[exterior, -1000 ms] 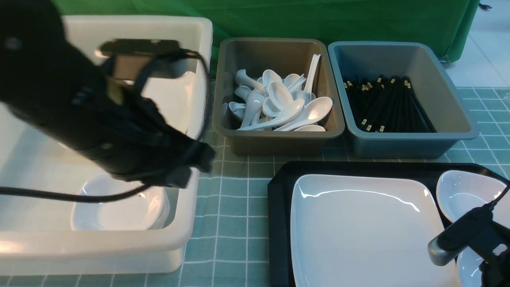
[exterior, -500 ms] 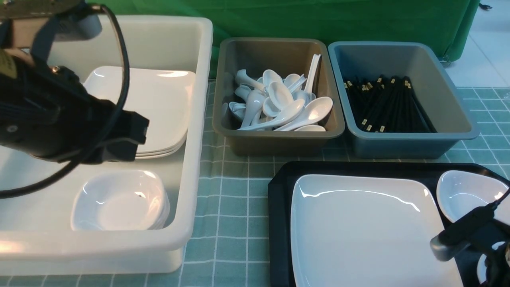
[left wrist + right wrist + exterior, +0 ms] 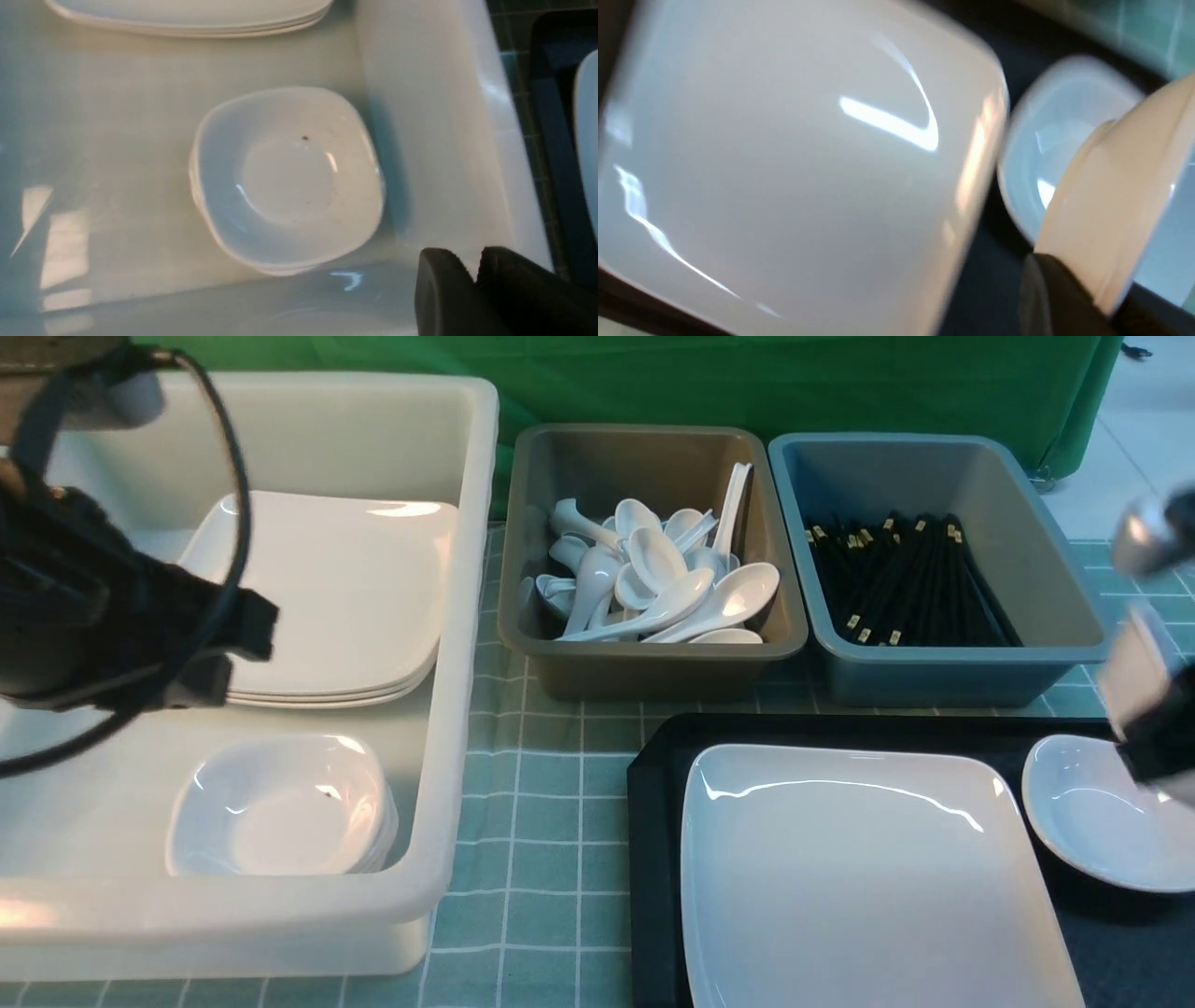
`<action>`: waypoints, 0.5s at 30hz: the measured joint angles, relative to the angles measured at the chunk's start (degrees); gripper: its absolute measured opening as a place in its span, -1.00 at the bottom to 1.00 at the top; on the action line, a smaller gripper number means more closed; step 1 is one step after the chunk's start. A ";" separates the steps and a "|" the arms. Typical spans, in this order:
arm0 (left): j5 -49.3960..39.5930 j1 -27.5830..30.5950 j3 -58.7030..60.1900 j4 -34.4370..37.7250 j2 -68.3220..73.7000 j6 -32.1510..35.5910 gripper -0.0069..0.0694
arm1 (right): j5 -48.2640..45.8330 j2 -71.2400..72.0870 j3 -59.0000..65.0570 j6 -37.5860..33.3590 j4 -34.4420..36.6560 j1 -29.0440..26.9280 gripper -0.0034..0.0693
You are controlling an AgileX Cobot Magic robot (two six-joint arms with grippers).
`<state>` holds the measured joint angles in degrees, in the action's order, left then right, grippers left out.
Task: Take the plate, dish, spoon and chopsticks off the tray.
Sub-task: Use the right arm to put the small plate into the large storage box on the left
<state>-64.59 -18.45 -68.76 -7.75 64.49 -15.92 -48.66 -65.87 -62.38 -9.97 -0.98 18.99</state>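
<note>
The large white plate lies on the black tray; it also shows in the right wrist view. One small white dish lies on the tray to the plate's right. My right gripper is shut on the rim of a second small dish, held tilted above the tray; in the front view it is a blur at the right edge. My left gripper is shut and empty above the white bin. No spoon or chopsticks show on the tray.
A white bin on the left holds stacked plates and stacked small dishes. A brown bin holds several spoons. A blue-grey bin holds several chopsticks. A green checked cloth covers the table.
My left arm has pulled back to the left, uncovering the bin's plates and dishes. My right gripper has risen from the tray's near right corner with a small dish.
</note>
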 joint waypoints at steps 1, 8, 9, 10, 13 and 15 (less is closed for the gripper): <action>-0.66 3.74 0.00 0.76 0.00 0.49 -0.57 | 1.58 -2.02 -4.94 -4.59 5.30 2.29 -0.76; -1.47 21.37 0.00 7.43 -1.02 5.42 -0.57 | 7.21 -16.76 -20.78 -11.68 12.88 17.44 -0.76; -1.54 24.74 0.15 8.55 -1.76 6.20 -0.57 | 7.72 -19.60 -23.46 -12.07 13.00 20.01 -0.76; -1.54 25.85 0.32 9.14 -2.24 6.75 -0.57 | 8.17 -21.88 -25.69 -12.29 13.07 21.99 -0.76; -1.20 34.19 1.94 14.01 -5.81 9.17 -0.57 | 9.76 -30.96 -34.93 -12.97 13.40 29.13 -0.76; -0.61 36.39 2.94 16.61 -7.64 10.57 -0.57 | 10.47 -34.79 -39.44 -13.21 13.47 31.43 -0.76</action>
<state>-65.20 17.94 -65.81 8.86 56.84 -5.35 -38.19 -100.66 -101.82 -23.18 12.49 50.42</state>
